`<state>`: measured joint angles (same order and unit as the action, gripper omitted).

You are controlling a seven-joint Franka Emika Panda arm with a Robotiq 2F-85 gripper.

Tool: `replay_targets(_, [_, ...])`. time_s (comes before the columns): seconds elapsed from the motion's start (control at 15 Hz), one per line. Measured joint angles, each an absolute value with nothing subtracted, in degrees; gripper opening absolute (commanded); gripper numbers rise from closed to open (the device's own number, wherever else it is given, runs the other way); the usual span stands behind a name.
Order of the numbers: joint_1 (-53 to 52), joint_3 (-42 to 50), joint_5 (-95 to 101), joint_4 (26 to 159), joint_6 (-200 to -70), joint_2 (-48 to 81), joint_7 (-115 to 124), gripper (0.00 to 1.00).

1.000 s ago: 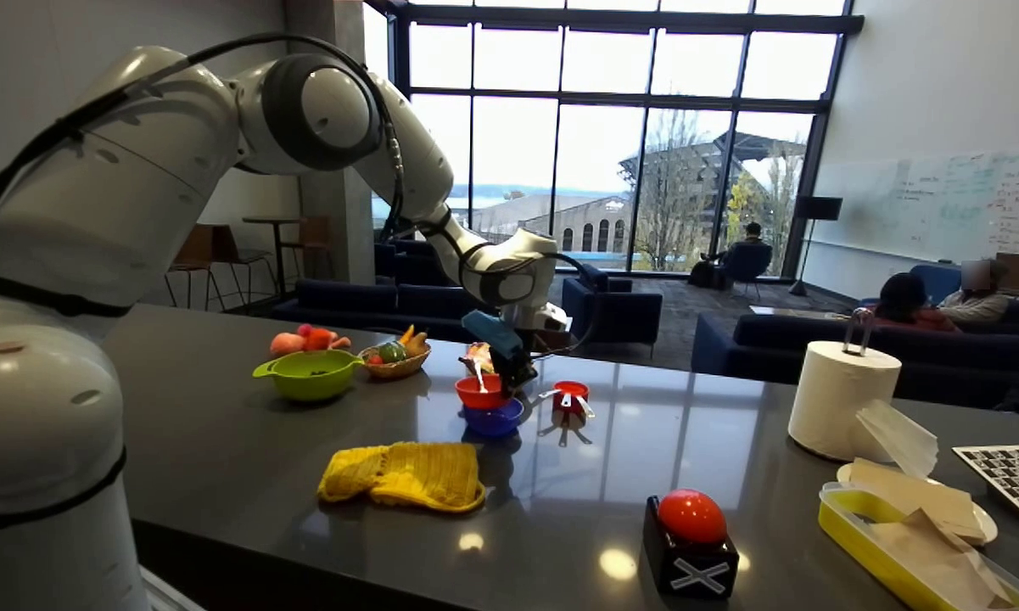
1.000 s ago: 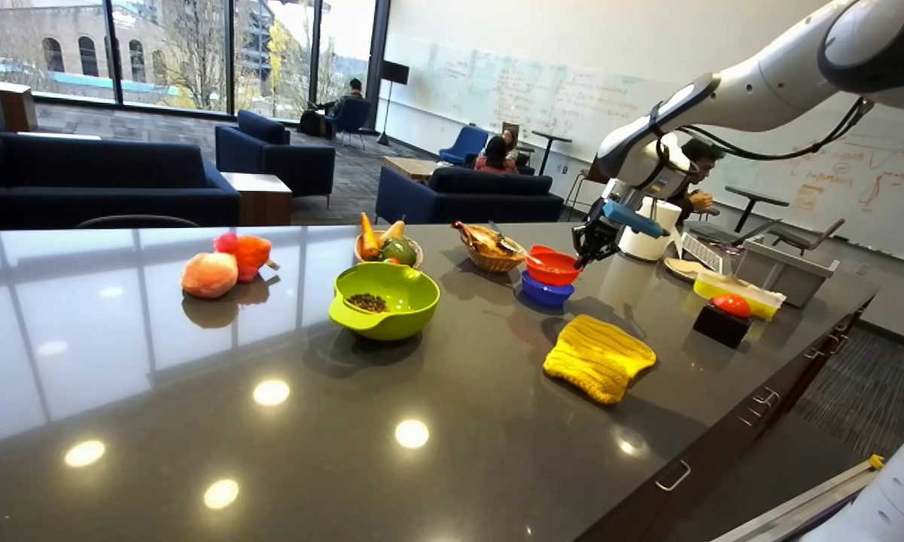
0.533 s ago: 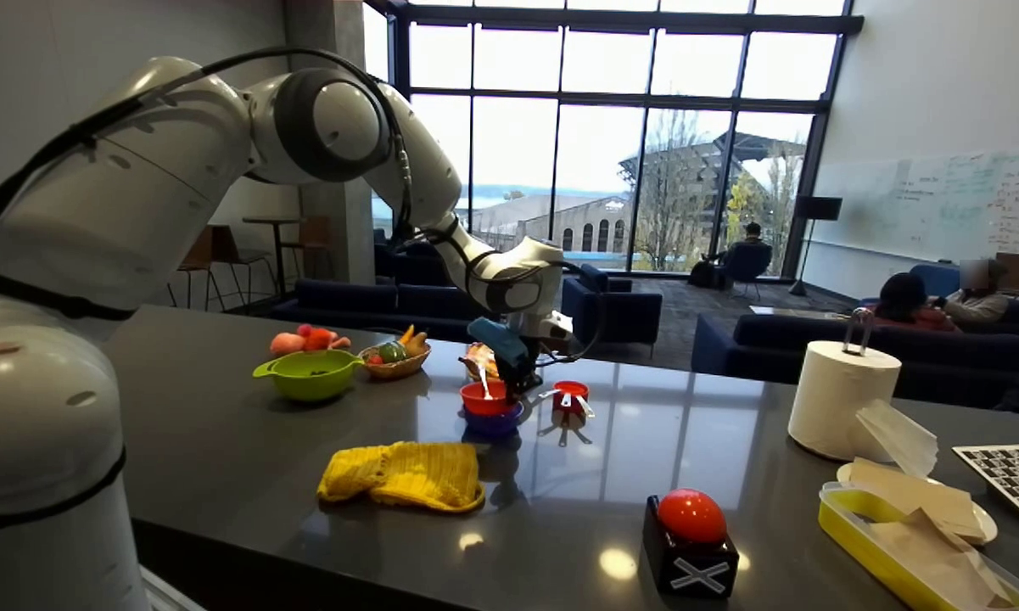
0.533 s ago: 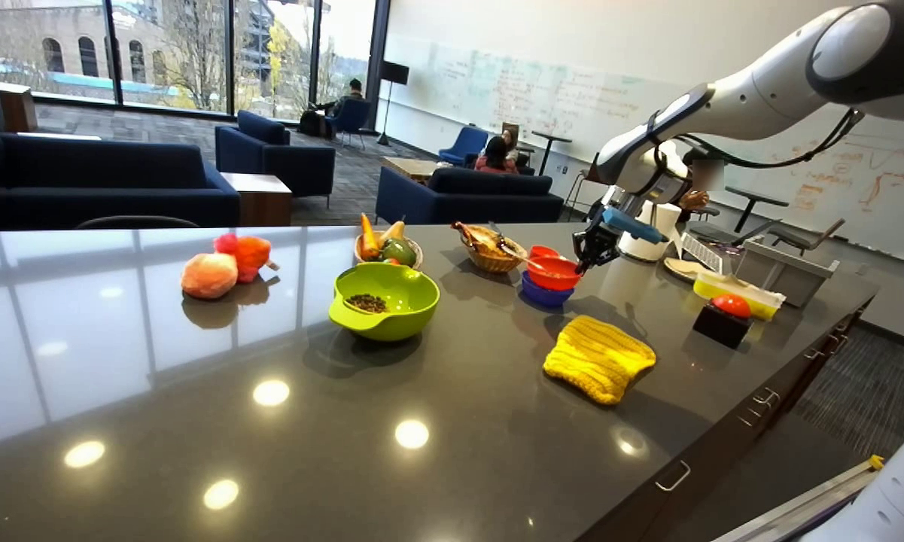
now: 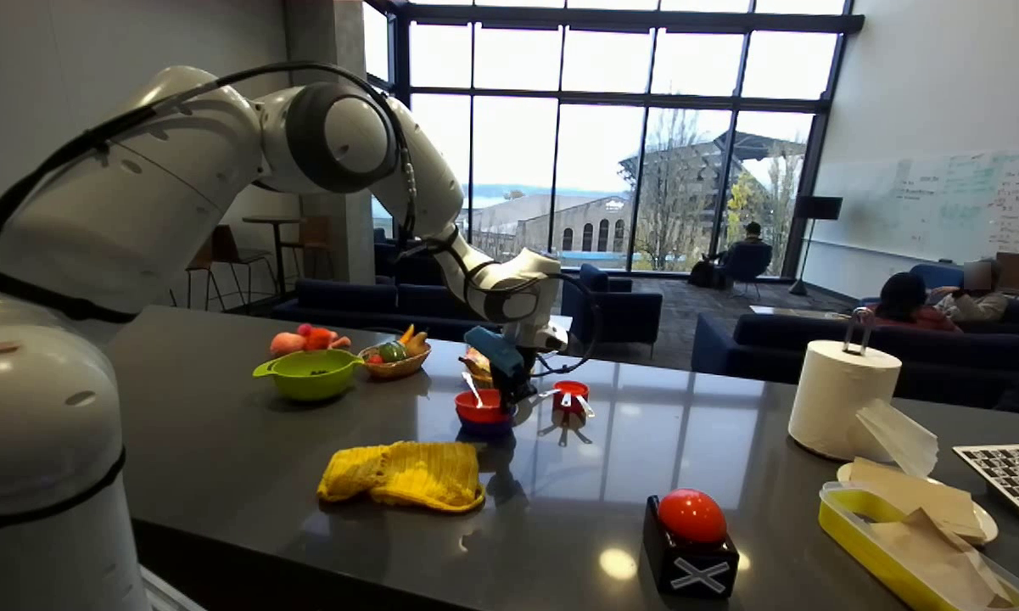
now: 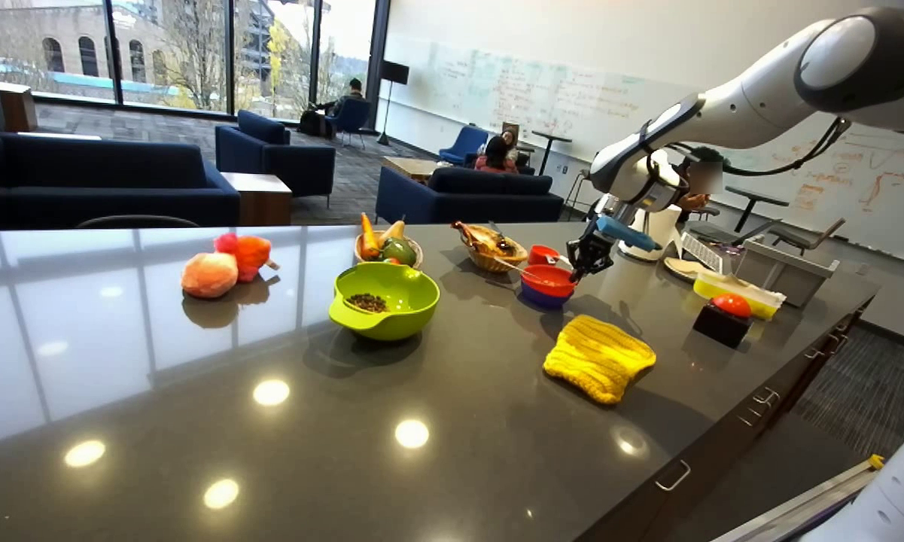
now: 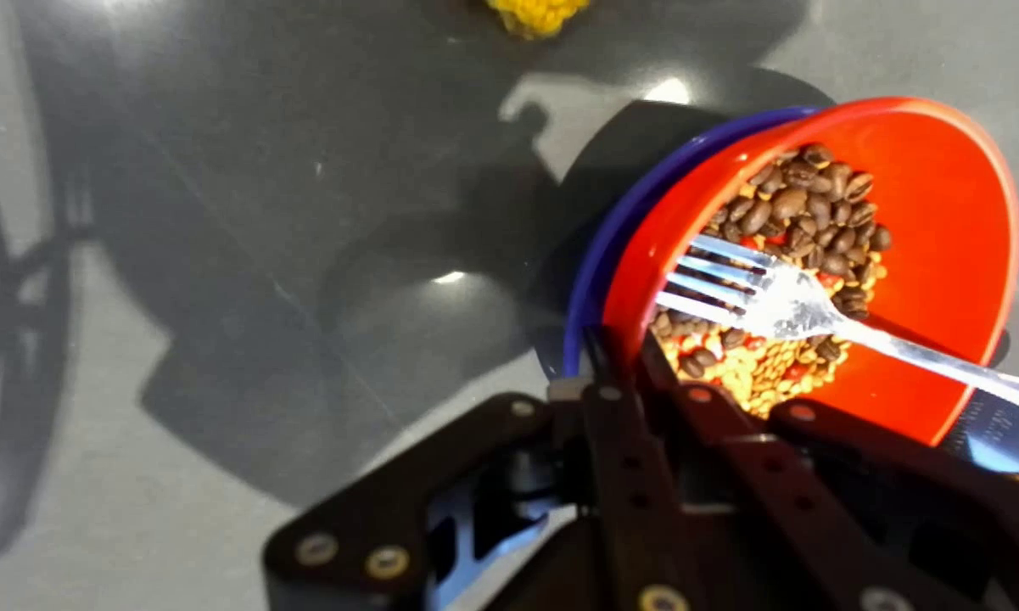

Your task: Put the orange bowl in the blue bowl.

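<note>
The orange bowl [image 5: 475,413] sits inside the blue bowl [image 5: 485,428] on the counter; the pair also shows in an exterior view, orange bowl [image 6: 548,275] over blue bowl [image 6: 543,296]. In the wrist view the orange bowl [image 7: 942,221] holds coffee beans, small yellow grains and a fork [image 7: 802,305]. The rim of the blue bowl [image 7: 591,271] shows only along one side of it. My gripper [image 7: 621,346] is shut on the orange bowl's near wall, one finger inside and one outside. The gripper also shows in both exterior views [image 5: 507,407] [image 6: 574,278].
Red measuring cups [image 5: 571,395] stand close beside the gripper. A basket [image 6: 491,252] is behind the bowls, and a yellow cloth [image 6: 601,360] lies in front. A green bowl [image 6: 384,301], a fruit basket [image 5: 397,361] and a red-topped button box [image 5: 690,543] stand farther off.
My gripper has moved down with the orange bowl, which has sunk from above the blue bowl into it. The fork has swung a little, and the blue bowl has shifted slightly.
</note>
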<state>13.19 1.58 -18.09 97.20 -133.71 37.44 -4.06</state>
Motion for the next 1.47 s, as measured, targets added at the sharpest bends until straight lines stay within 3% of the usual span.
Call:
replay_targets(0.33, [13.4,0.5,-18.1,95.9,-133.3,39.2,-4.2,0.04])
replay_targets(0.4, [13.4,0.4,-18.1,95.6,-133.1,39.4,-4.3,0.31])
replay_targets(0.47, [13.4,0.3,-18.1,95.3,-132.8,39.5,-4.3,0.31])
replay_targets(0.67, [13.5,0.0,-18.1,94.9,-132.3,39.6,-4.5,0.47])
replay_targets(1.13, [13.5,-1.2,-18.1,94.3,-131.0,39.0,-5.3,0.95])
replay_targets(1.2, [13.4,-1.3,-18.1,94.3,-130.6,38.7,-5.3,1.0])
replay_targets(1.47, [12.5,-1.5,-18.0,95.1,-128.0,36.0,-5.4,1.0])
